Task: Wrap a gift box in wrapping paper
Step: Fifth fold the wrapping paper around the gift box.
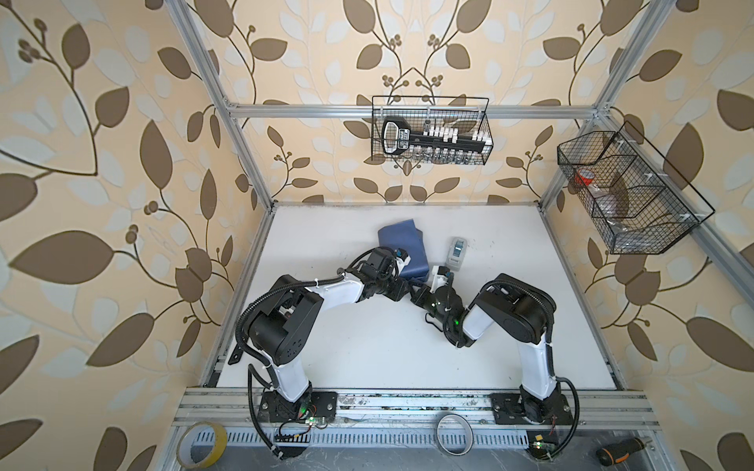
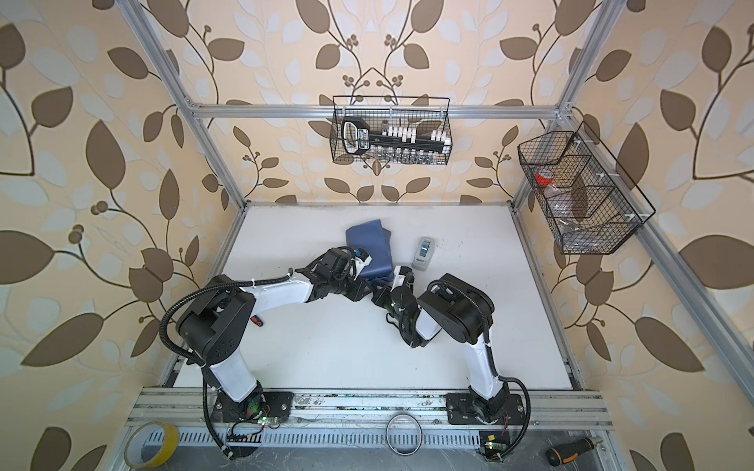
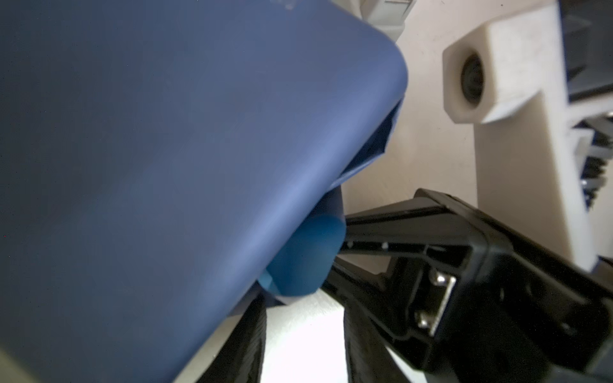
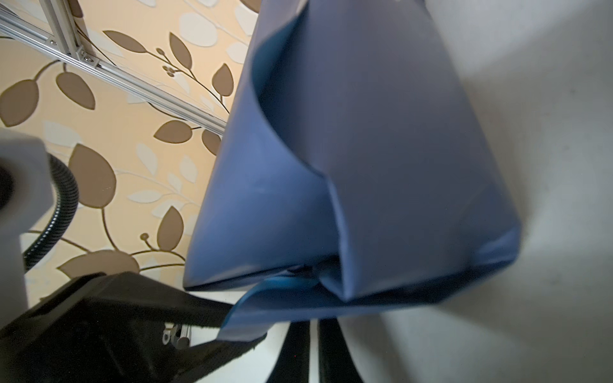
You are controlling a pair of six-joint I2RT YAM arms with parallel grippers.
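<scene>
The wrapping paper (image 1: 402,244) (image 2: 367,244) lies slate blue side out, folded into a bundle on the white table. The gift box is hidden. Both grippers meet at the bundle's near right corner. My left gripper (image 3: 305,298) (image 1: 408,281) is open. In the right wrist view its two black fingers (image 4: 199,308) straddle the end of a light blue paper flap (image 4: 265,308). My right gripper (image 4: 313,331) (image 1: 422,282) is shut, only a thin slit between its fingers (image 4: 295,351). The same flap crosses over its tips and hides them.
A grey-white tape dispenser (image 1: 457,253) stands just right of the bundle. Wire baskets hang on the back rail (image 1: 432,130) and the right rail (image 1: 624,195). On the front ledge lie a yellow tape roll (image 1: 202,444), a clear ring (image 1: 455,434) and a screwdriver (image 1: 622,450).
</scene>
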